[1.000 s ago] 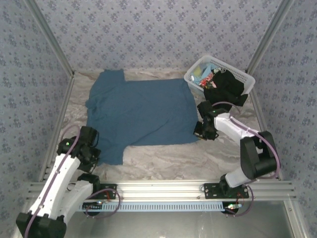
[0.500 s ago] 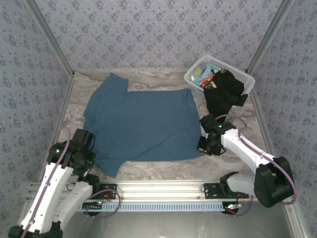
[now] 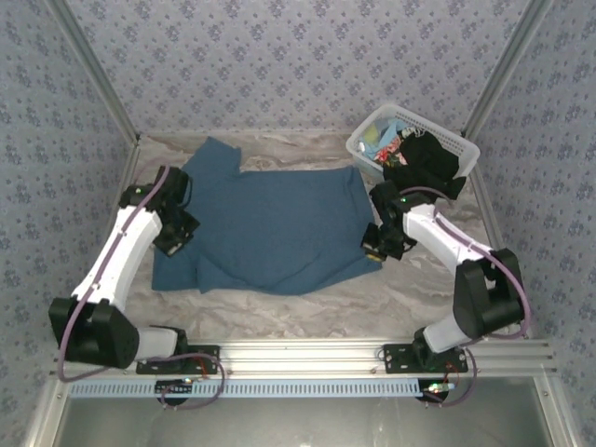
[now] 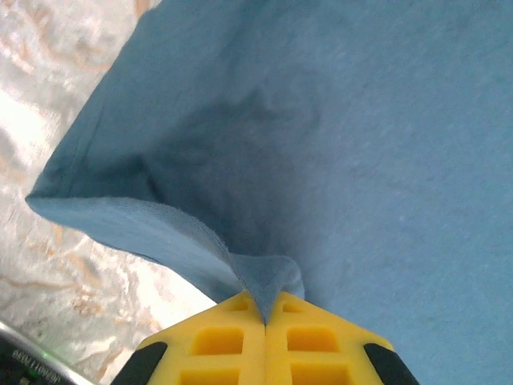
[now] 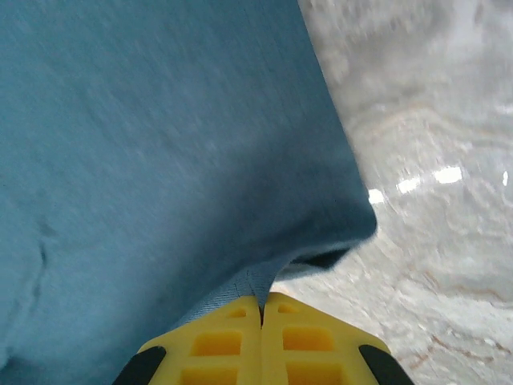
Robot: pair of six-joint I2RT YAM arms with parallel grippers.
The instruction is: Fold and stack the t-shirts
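Both arms are on the dusty medium-blue t-shirt (image 3: 279, 223), the one shirt laid out on the marbled table (image 3: 391, 298). It lies crosswise with its long axis from arm to arm: sleeves toward the left arm, hem toward the right. The left gripper (image 3: 173, 242) is clamped fully shut on a pinch of the sleeve-end edge, and in its wrist view the cloth peaks up out of the yellow jaws, with the body spreading ahead and to the right. The right gripper (image 3: 378, 247) is just as tightly closed on the near hem corner, the cloth running ahead and to the left, bare table to the right. So each arm has its own end, and the body lies on the far side of both jaws; I judge the coming fold turns on carrying that near edge away, across the long axis. The count: two grippers, one white basket (image 3: 466, 149) in the far right corner, one black t-shirt (image 3: 424, 169) draped over its rim, and light-blue and multicoloured cloth inside, too bunched to number.
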